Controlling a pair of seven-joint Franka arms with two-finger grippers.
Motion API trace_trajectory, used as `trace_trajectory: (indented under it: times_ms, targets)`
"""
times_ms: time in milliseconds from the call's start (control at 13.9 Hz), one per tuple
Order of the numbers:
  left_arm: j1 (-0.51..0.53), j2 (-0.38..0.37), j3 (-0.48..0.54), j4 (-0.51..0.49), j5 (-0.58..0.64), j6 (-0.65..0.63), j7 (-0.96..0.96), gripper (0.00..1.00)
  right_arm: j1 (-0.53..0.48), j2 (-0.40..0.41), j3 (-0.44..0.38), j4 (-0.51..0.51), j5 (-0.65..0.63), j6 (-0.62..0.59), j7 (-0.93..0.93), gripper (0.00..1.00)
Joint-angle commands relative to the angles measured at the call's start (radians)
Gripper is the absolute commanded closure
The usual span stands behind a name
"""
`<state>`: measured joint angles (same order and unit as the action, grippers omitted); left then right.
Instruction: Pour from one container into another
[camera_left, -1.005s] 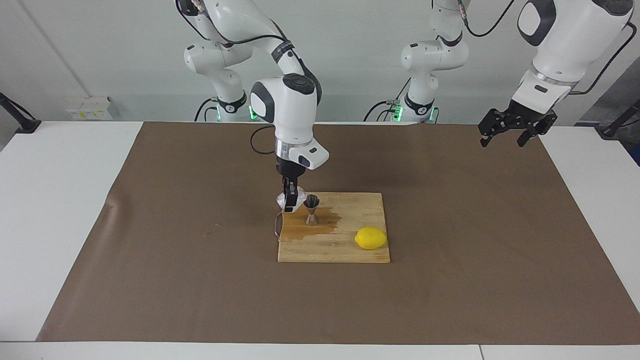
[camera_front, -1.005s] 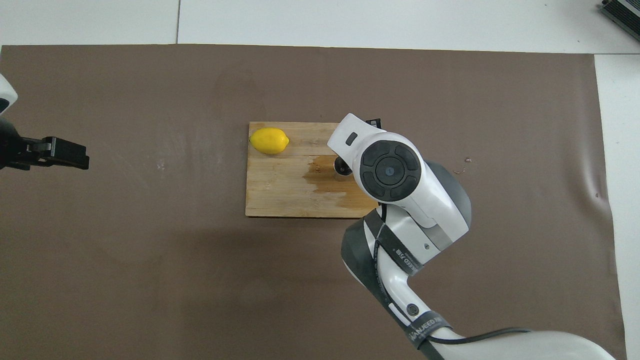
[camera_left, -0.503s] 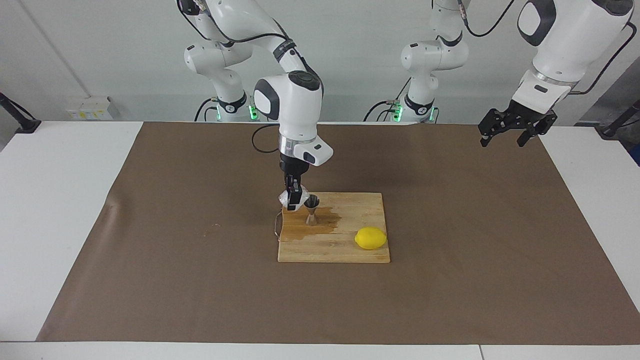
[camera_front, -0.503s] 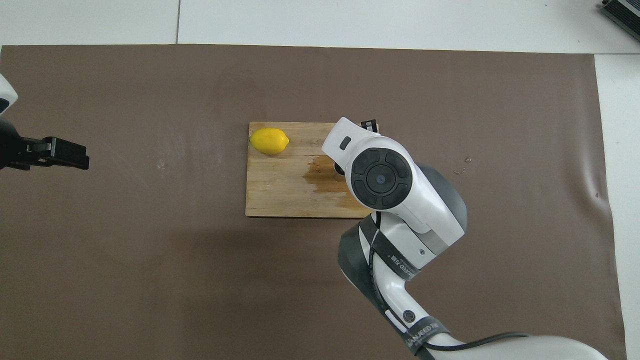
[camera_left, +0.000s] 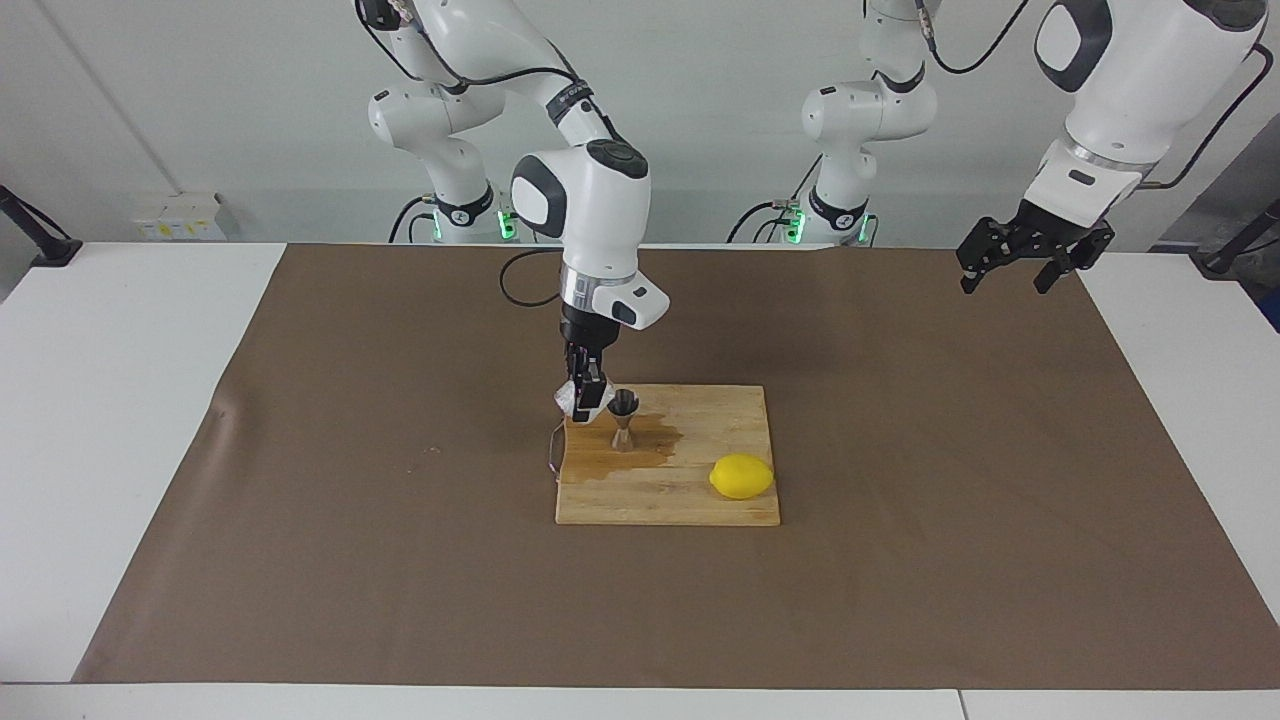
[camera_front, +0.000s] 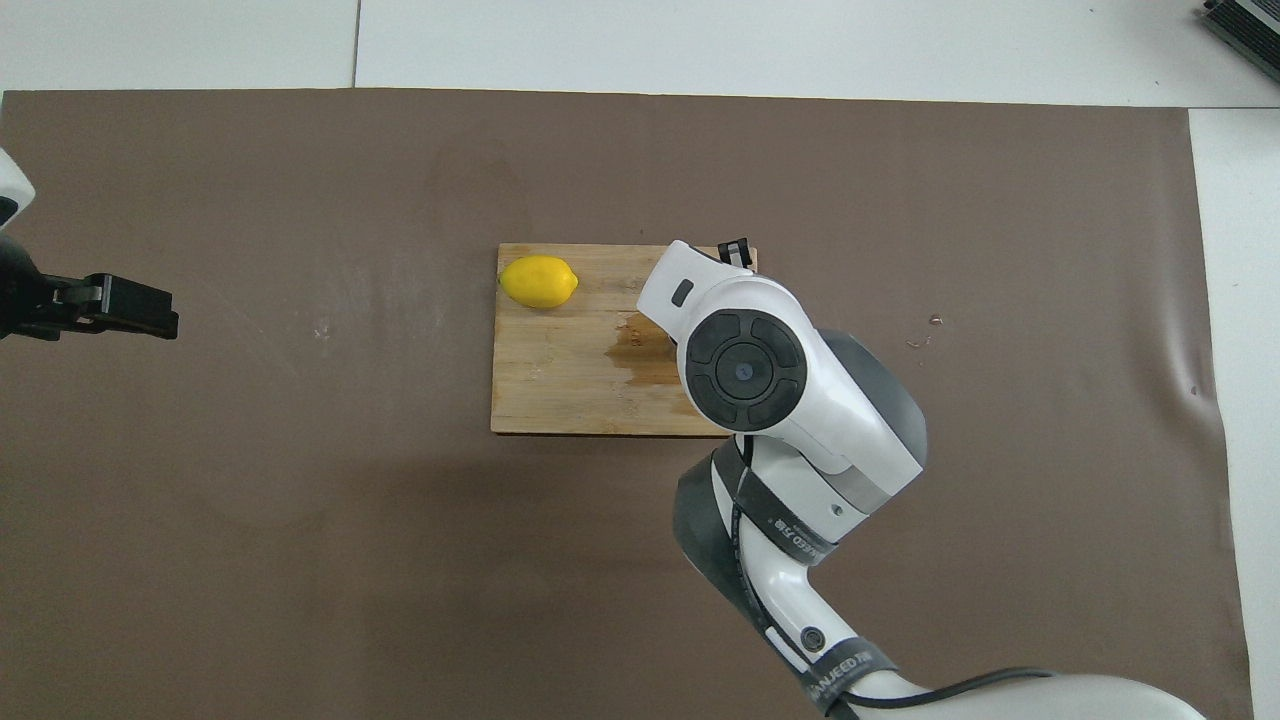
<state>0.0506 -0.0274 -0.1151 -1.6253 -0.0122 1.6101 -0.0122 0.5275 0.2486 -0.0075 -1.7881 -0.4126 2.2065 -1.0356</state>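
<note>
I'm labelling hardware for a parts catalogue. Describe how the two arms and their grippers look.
Both arms have glossy white rounded shells with dark grey joint bands and black caps; green lights glow at their bases. Black cables run along them. The right arm's wrist carries a round dark button pad and a dark strap with white lettering. The right gripper and the left gripper are black two-finger units on white flanges.

A brown mat (camera_left: 400, 560) covers the white table (camera_left: 100, 400), carrying a wooden board (camera_left: 700, 500).

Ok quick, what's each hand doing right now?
Left hand: open, empty, waiting above the mat.
Right hand: shut on the glass cup, beside the jigger.
</note>
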Motion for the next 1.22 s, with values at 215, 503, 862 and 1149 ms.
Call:
trace_trajectory:
  times_ms: [215, 503, 862, 1149]
  targets:
    - [0.000, -0.022, 0.003, -0.015, 0.017, -0.013, 0.011, 0.00, 0.006, -0.009, 0.006, -0.014, -0.051, 0.001, 0.028, 0.54]
    - [0.000, -0.023, 0.003, -0.015, 0.017, -0.013, 0.011, 0.00, 0.009, -0.011, 0.007, -0.019, -0.052, -0.004, 0.028, 0.54]
    - [0.000, -0.022, 0.003, -0.015, 0.015, -0.013, 0.011, 0.00, 0.009, -0.009, 0.007, -0.016, -0.051, 0.005, 0.029, 0.54]
    - [0.000, -0.023, 0.003, -0.015, 0.017, -0.013, 0.011, 0.00, 0.009, -0.009, 0.007, -0.017, -0.051, 0.002, 0.029, 0.54]
